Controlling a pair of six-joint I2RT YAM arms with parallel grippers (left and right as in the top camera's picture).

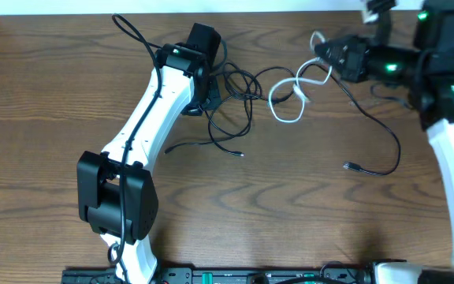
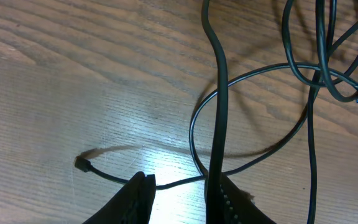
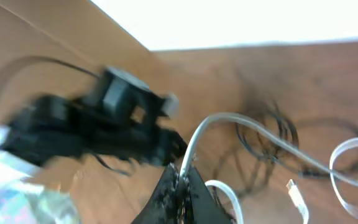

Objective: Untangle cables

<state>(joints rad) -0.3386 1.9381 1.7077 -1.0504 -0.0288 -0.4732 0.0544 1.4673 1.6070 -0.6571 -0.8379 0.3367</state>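
The right wrist and overhead views show the right gripper [image 3: 182, 177] pinching the white cable [image 3: 229, 116]. In the left wrist view the left gripper [image 2: 179, 183] stands parted, a black cable [image 2: 191, 127] crossing the gap. Overhead, the tangle lies near the table's [image 1: 290, 213] far edge, with open board nearer.

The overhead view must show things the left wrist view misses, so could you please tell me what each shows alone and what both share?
Only overhead: the white cable and the right end effector shut on it. Only left wrist: the left end effector up close, its fingers apart, with a thin black cable crossing the gap between their tips. Both: the looped black cables lying on the wooden table.
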